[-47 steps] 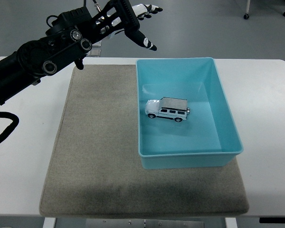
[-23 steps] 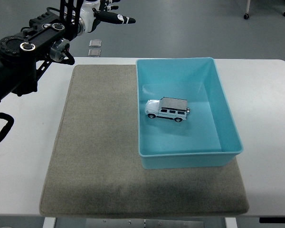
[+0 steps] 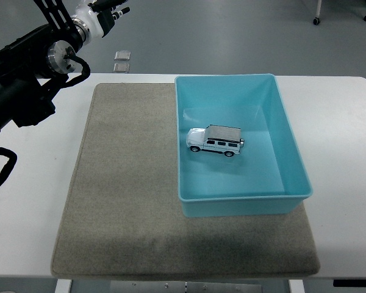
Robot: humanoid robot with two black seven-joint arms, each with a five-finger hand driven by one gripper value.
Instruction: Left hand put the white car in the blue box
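The white car [image 3: 215, 141] stands on its wheels on the floor of the blue box [image 3: 289, 133], near the middle, nose pointing left. My left arm [image 3: 24, 76] reaches in from the left edge and is raised at the top left, well away from the box. My left hand [image 3: 107, 8] is partly cut off by the picture's top edge; the fingers that show are stretched out and hold nothing. The right arm is out of view.
The box sits on the right part of a grey mat [image 3: 122, 183] on the white table [image 3: 341, 122]. Two small grey squares [image 3: 121, 60] lie on the floor beyond the table's far edge.
My left arm has pulled back up and to the left, away from the box; the hand is now half out of the picture. The car and box have not moved.
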